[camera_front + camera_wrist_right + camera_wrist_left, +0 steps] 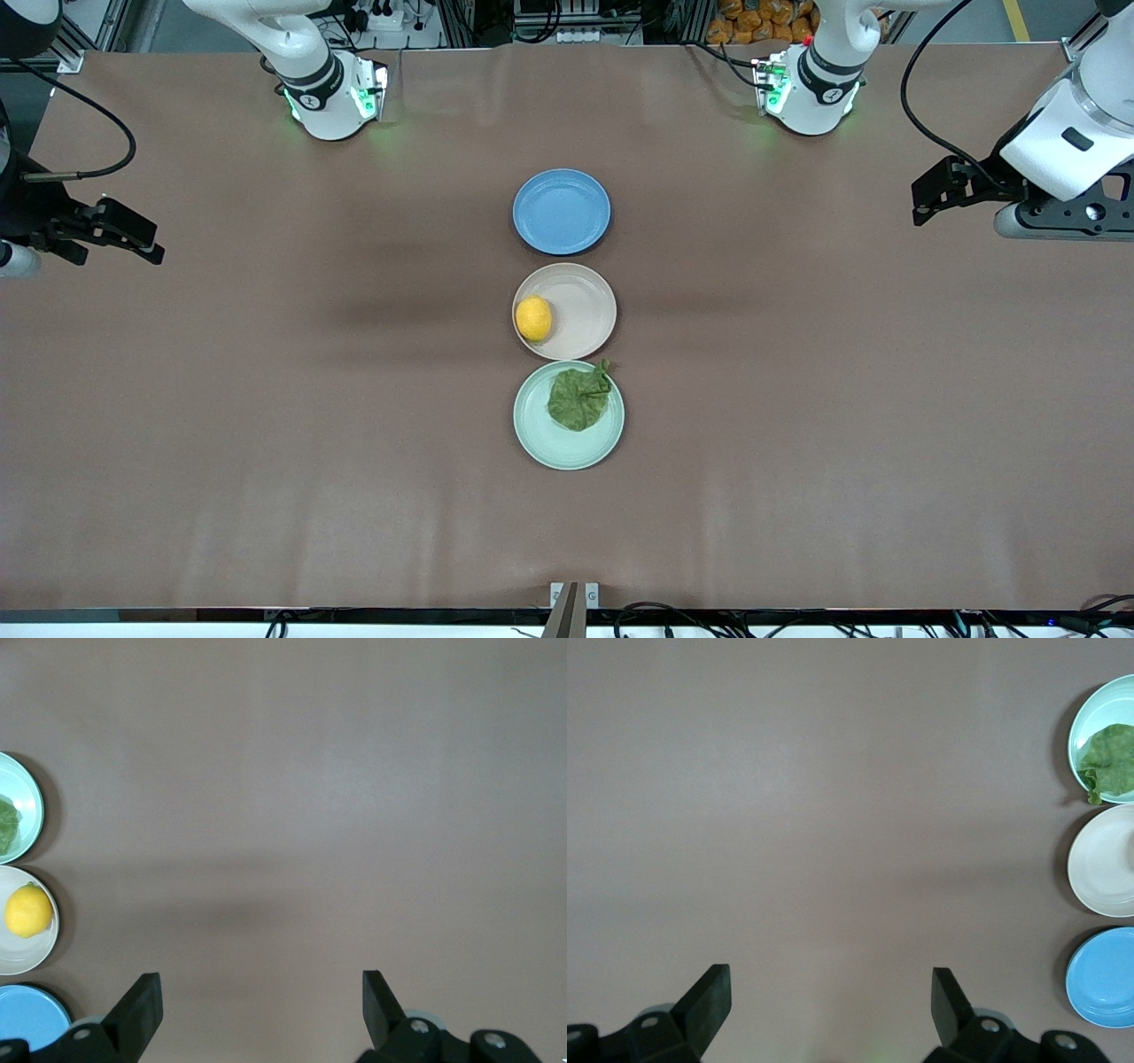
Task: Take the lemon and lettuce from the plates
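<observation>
My left gripper [831, 1001] and right gripper [261, 1005] hover released over bare table ends. Nothing picked yet; next, reach the small yellow oval lemon [533, 318] and the dark green wrinkly lettuce leaf [578, 399].

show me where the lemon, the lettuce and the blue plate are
lemon [533, 318]: front view, middle of its yellow skin.
lettuce [578, 400]: front view, centre of the wrinkly leaf.
blue plate [562, 211]: front view, bare middle of the plate.

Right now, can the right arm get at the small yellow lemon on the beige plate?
Probably yes: the right gripper hangs open over bare table, and nothing stands between it and the small yellow lemon on the beige plate.
</observation>
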Tool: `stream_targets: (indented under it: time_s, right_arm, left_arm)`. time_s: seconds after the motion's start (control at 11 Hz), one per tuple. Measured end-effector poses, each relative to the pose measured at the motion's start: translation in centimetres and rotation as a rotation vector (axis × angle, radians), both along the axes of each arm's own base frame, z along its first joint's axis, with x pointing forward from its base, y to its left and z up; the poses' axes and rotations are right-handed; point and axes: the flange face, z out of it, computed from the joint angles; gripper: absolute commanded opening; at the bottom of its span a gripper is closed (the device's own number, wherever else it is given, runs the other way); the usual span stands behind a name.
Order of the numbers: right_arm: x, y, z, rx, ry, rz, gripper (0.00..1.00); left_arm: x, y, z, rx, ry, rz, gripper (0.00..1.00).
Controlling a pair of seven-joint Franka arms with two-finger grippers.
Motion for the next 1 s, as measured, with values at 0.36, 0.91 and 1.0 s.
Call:
stream_targets:
  time_s: [0.36, 0.91, 1.0]
  right_arm:
    - [0.0, 0.0, 0.0, 0.000, -0.004, 0.000, 1.00]
    - [0.9, 1.6, -1.4, -0.001, 0.001, 0.026, 1.00]
    - [1.5, 2.7, -2.2, 0.000, 0.002, 0.026, 1.00]
  left_arm:
    - [0.0, 0.0, -0.1, 0.000, 0.001, 0.000, 1.00]
    - [3.4, -3.3, -7.8, 0.007, 0.111, -0.047, 1.00]
    - [4.4, -5.2, -10.3, 0.007, 0.123, -0.042, 1.00]
